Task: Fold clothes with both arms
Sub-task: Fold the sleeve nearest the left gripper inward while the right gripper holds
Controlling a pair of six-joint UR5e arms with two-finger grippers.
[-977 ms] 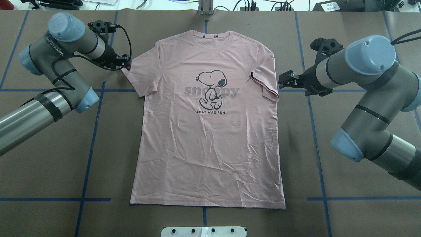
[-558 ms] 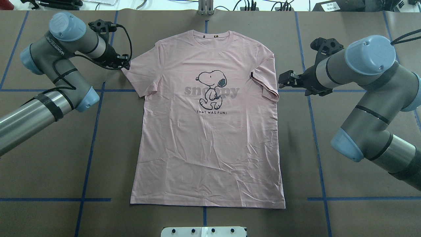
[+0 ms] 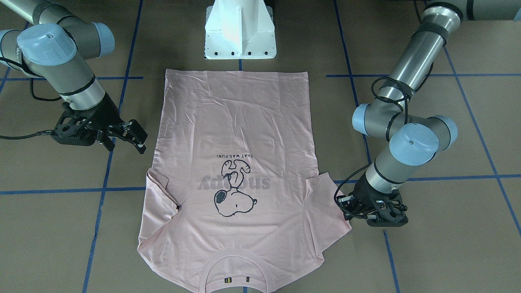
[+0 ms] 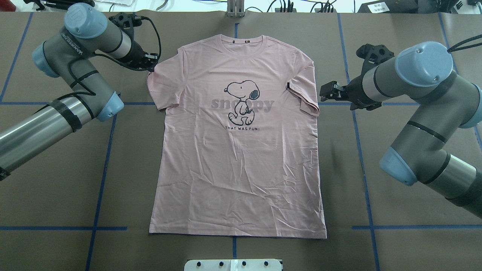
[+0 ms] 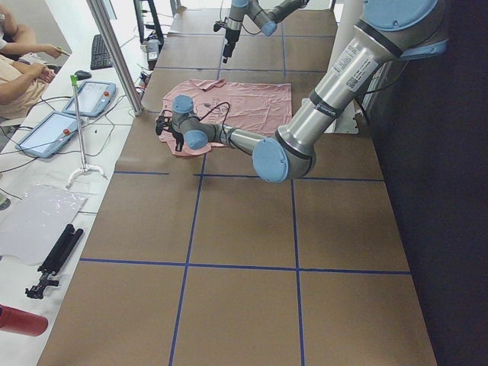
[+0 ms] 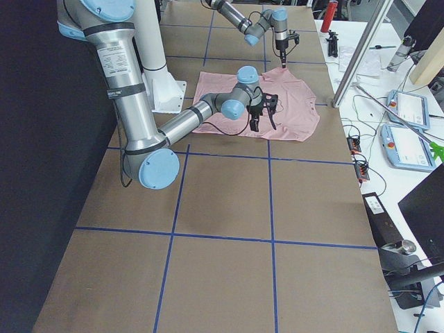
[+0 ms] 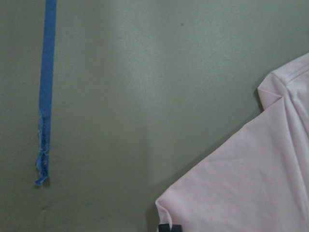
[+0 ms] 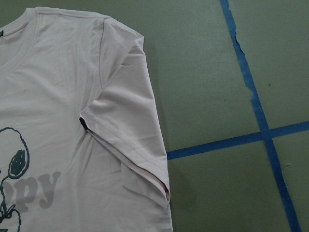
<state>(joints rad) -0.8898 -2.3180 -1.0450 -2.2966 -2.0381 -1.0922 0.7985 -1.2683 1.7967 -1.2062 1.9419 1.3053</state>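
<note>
You are near the start of the fold, as I judge it. The T-shirt (image 4: 241, 169) lies flat and print-up in the middle of the bench (image 4: 56, 180), collar (image 4: 241, 39) toward the operators' edge and hem (image 4: 237, 233) toward the robot's edge. Its right sleeve (image 4: 307, 88) is already turned in over the body, while the left sleeve (image 4: 160, 84) lies spread toward the bench's left end. The left fingers (image 7: 169, 228) sit at that sleeve's outer corner and look pressed together on the cloth, which curls up against them. The right fingers (image 3: 134, 131) are spread and hold nothing, just beside the folded sleeve and off the cloth. Left for you: turn the left sleeve in, then fold the sides and the length
</note>
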